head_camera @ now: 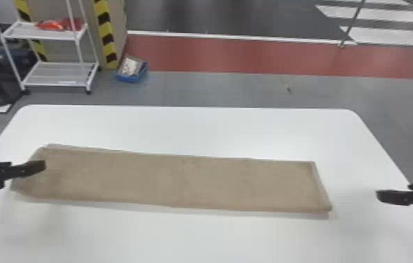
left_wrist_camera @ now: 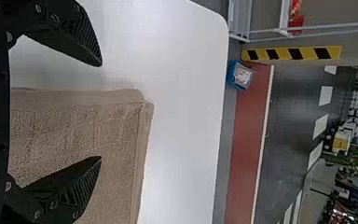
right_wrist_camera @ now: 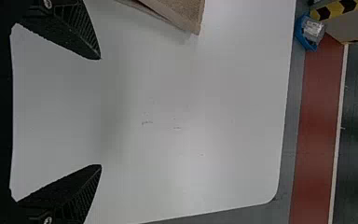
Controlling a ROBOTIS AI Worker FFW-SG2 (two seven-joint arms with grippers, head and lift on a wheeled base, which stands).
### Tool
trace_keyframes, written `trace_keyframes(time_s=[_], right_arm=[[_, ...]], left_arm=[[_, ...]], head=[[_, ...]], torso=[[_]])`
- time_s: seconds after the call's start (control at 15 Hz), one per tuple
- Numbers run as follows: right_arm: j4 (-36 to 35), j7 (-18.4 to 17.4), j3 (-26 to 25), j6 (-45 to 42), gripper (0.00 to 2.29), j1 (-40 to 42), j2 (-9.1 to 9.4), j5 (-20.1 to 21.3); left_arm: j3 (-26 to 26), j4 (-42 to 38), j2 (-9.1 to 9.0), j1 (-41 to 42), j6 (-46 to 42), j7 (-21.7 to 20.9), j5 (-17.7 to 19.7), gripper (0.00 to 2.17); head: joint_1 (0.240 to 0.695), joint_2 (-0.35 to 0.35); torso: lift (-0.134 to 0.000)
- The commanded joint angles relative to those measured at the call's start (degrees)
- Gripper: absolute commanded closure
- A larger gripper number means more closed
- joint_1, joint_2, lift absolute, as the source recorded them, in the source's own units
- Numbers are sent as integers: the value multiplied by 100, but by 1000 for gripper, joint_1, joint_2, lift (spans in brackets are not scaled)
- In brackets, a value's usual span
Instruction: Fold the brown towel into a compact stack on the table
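The brown towel (head_camera: pixel 174 182) is laid as a long flat strip on the counter (head_camera: pixel 216 129), with the left tool (left_wrist_camera: pixel 100 111) spread wide over its left end and the right tool (right_wrist_camera: pixel 100 112) likewise parted beyond the other. If only the upper layer were pinched, the fold could be skewed. The strip's whole length, cut off in the left wrist view, is given by the head view.

One towel (head_camera: pixel 181 182), two claws (head_camera: pixel 43 165), one table (head_camera: pixel 198 131)
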State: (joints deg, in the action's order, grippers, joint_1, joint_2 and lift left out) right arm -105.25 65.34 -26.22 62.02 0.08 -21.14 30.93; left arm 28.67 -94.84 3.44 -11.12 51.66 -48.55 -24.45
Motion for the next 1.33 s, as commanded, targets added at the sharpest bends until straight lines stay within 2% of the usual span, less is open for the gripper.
trace_keyframes(time_s=[0.0,0.33,0.47,0.6,0.67,0.93,1.0,1.27], right_arm=[[-13,5,21,-1,49,9,14,0],[5,5,-32,-36,49,71,-30,0],[5,5,-41,-36,49,79,-30,0],[5,5,-41,-36,49,79,-39,0],[5,5,-50,-36,49,79,-48,-8],[5,5,-67,-54,49,79,-57,-8],[22,5,-67,-54,49,79,-57,-8],[31,5,-94,-54,49,88,-57,-17]], left_arm=[[-2,123,-2,-198,174,65,-96,117],[-107,369,34,-479,1123,-163,-245,201],[-169,422,60,-479,1211,-225,-298,221],[-213,422,60,-488,1370,-339,-359,444],[-239,422,60,-488,1387,-480,-394,701],[-239,352,51,-382,1387,-515,-254,1767],[-230,317,42,-338,1387,-524,-245,1889],[-98,-193,60,-163,1387,-656,-104,1892]], head=[[695,-107],[695,-106],[695,-123],[695,-131],[695,-134],[695,-152],[695,-154],[695,-158]], torso=[[-124],[-124],[-124],[-124],[-124],[-124],[-124],[-124]])
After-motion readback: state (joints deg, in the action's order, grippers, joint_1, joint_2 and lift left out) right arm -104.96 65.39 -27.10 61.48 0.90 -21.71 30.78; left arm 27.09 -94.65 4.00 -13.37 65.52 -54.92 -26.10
